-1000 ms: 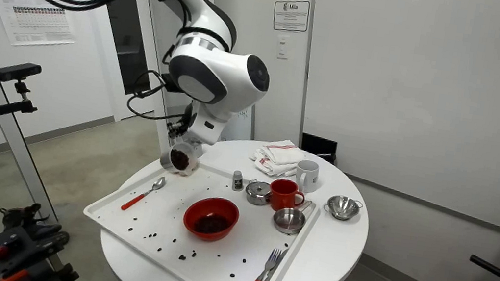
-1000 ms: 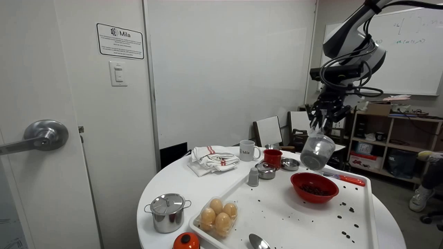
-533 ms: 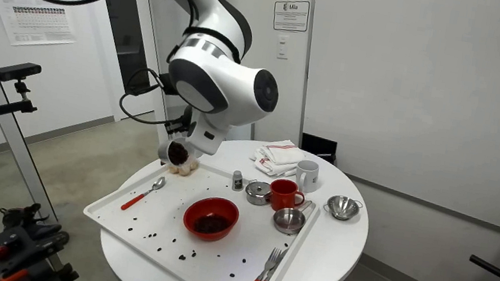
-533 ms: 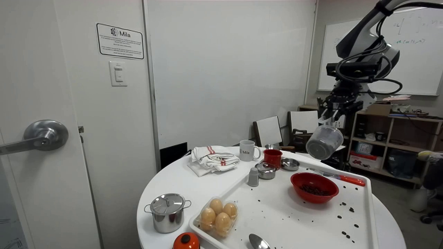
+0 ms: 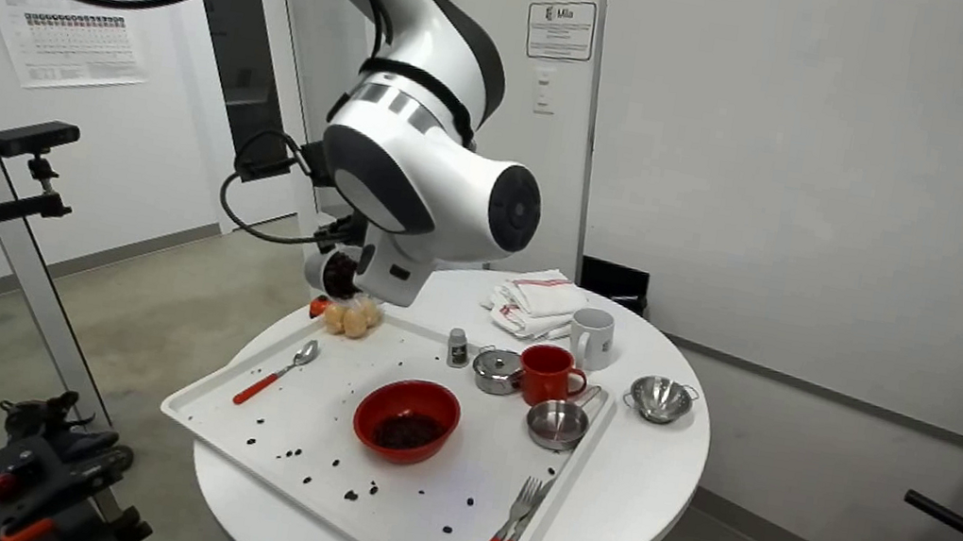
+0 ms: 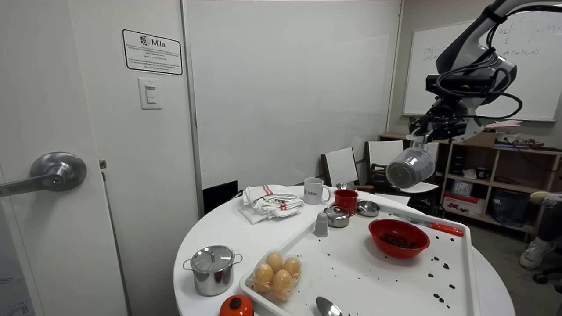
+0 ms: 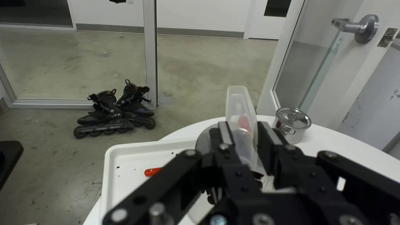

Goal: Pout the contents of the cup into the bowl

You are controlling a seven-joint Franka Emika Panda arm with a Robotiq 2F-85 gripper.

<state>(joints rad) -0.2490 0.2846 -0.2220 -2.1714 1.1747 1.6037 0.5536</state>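
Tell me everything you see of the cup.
The cup looks like clear, greyish plastic, round-walled, with a projecting handle. The gripper clamps that handle, holding the cup tilted in the air, clear of the bowl. An exterior view shows dark pieces inside; how many cannot be told.

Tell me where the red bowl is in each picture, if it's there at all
In an exterior view: red bowl, below centre, slightly left.
In an exterior view: red bowl, right of centre, lower half.
Wrist view: not in the picture.
Shared landmark: white tray, in all three views.
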